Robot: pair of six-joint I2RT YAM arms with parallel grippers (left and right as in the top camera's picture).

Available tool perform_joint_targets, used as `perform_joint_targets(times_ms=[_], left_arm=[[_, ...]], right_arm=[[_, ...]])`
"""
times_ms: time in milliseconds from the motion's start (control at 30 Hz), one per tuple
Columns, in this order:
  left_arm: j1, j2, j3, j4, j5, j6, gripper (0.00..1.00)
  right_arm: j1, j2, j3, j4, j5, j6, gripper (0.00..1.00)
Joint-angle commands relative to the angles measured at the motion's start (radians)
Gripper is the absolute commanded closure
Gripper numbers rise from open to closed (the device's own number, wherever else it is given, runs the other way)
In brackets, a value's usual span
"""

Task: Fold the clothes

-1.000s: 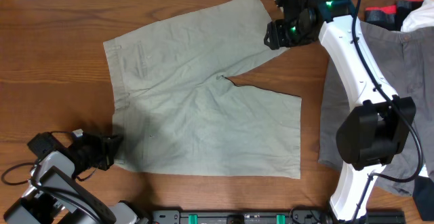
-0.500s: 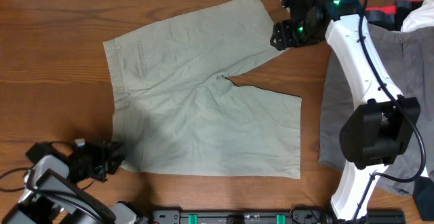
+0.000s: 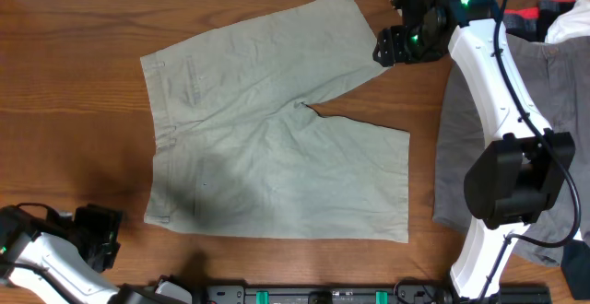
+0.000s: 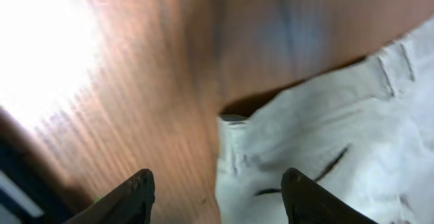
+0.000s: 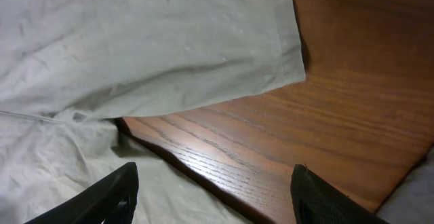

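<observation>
Lying flat on wooden table (image 3: pixel 74 28), creased khaki shorts (image 3: pixel 267 138), left end effector (image 4: pixel 217 183) released, right end effector (image 5: pixel 215 183) released

Khaki shorts (image 3: pixel 277 138) lie flat on the table (image 3: pixel 74 83); grey shorts (image 3: pixel 452 175), perhaps crumpled, beneath the right arm (image 3: pixel 489 64)
</observation>
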State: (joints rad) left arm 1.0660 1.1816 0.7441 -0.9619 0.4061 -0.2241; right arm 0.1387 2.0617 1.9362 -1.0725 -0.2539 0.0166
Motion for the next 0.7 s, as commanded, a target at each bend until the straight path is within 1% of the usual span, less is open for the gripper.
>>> perform_joint_targets(times_ms=[0, 133, 333, 467, 567, 667], left_arm=[[0.009, 0.021, -0.023, 0.004, -0.087, -0.042, 0.38], [0.008, 0.074, -0.027, 0.041, -0.120, -0.043, 0.41], [-0.001, 0.149, -0.081, 0.118, -0.127, -0.044, 0.41], [-0.045, 0.182, -0.136, 0.191, -0.100, -0.048, 0.41], [-0.091, 0.186, -0.169, 0.256, -0.073, -0.092, 0.41], [-0.150, 0.186, -0.186, 0.332, -0.074, -0.105, 0.41]], right_arm=[[-0.001, 0.005, 0.001, -0.014, 0.002, 0.031, 0.30], [-0.001, 0.005, 0.000, -0.029, 0.002, 0.037, 0.30], [0.000, 0.005, 0.000, -0.047, -0.002, 0.084, 0.30], [0.001, 0.005, 0.000, -0.059, -0.006, 0.084, 0.29], [0.002, 0.005, 0.000, -0.065, -0.009, 0.084, 0.29], [0.006, 0.005, 0.000, -0.070, -0.017, 0.084, 0.29]])
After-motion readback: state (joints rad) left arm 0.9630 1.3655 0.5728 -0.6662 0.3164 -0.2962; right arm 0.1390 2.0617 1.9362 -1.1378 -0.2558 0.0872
